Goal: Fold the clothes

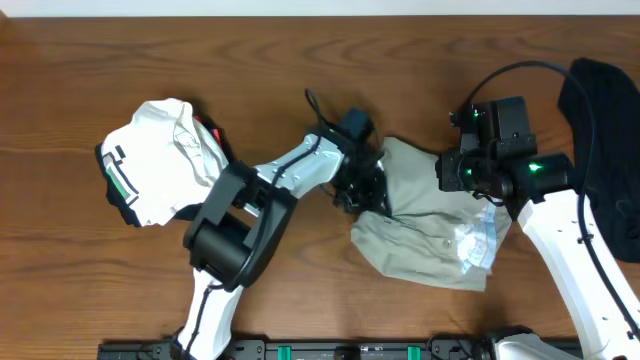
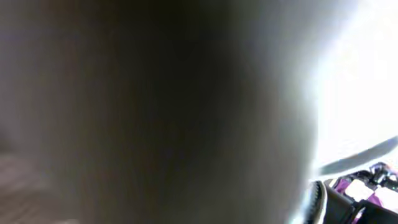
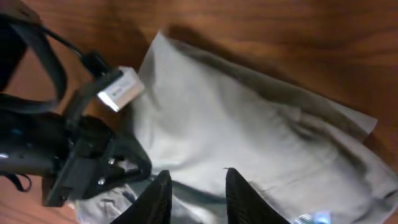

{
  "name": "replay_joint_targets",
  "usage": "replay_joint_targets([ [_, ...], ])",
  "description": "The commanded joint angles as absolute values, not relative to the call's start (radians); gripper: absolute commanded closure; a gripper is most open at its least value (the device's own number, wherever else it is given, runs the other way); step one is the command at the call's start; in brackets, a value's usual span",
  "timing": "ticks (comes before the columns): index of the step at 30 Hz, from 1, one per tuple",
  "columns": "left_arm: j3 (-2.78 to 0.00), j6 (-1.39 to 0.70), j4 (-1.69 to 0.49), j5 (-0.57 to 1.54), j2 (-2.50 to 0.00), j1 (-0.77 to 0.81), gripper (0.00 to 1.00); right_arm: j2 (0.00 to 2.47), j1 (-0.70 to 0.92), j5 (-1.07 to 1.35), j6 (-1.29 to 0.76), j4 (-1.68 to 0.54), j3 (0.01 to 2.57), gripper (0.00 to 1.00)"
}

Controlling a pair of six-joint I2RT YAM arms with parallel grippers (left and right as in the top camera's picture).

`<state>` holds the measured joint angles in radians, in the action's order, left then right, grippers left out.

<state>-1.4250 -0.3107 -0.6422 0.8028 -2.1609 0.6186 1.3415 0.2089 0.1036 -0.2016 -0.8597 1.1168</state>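
First, right gripper (image 3: 197, 174): its two dark fingers (image 3: 239, 196) stand apart, with an open gap between the tips. Pale grey-green shorts (image 3: 249, 124) fill that gap and spread beyond the tips. Nothing is pinched between the fingers; whether the tips touch the cloth I cannot tell.

The shorts lie crumpled on the wooden table (image 1: 300, 60). One corner points away from the right fingers and a long crease runs off to one side. Just beside the right wrist, towards the arm's base, a paler, rumpled patch of the shorts (image 1: 480, 235) shows faint blue marks.

Left gripper (image 1: 362, 190): it sits at the shorts' far edge, across the cloth from the right fingers. Its dark fingers are down against that edge. The left wrist view is only a grey blur, very close to something, so I cannot tell whether these jaws are apart or together, or whether they hold the cloth.

Farther out, beyond the left gripper and past that arm's elbow, lies a white top with green-black stripes (image 1: 160, 160), bunched up and well apart from the shorts. Behind the right arm, on the side away from the shorts, a black garment (image 1: 600, 90) sits heaped at the table's edge.
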Motion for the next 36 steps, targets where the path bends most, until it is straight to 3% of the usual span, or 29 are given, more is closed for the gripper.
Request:
replay_joint_targets([
  [1,-1.435,-0.285,-0.659,0.805,-2.164,0.611,0.94,1.343,0.201,0.085,-0.213,-0.861,1.117,0.73],
  [10,-1.446,-0.289,-0.729,0.664,-1.841,0.459,0.94,1.343,0.201,0.049,-0.213,-0.895,1.117,0.73],
  [19,-1.446,-0.245,-0.846,0.563,-1.453,0.014,0.94,1.343,0.201,0.049,-0.232,-0.876,1.117,0.73],
  [25,-1.429,-0.180,-0.953,0.507,-1.468,-0.324,0.94,1.343,0.201,0.049,-0.250,-0.864,1.117,0.73],
  [32,-1.410,-0.169,-0.960,0.313,-1.563,-0.533,0.92,1.343,0.201,0.049,-0.260,-0.866,1.117,0.75],
  [34,-1.410,-0.169,-0.960,0.289,-1.584,-0.564,0.82,1.343,0.201,0.049,-0.270,-0.868,1.117,0.75],
  [36,-1.410,-0.178,-0.961,0.289,-1.594,-0.586,0.48,1.343,0.201,0.050,-0.270,-0.869,1.117,0.75],
])
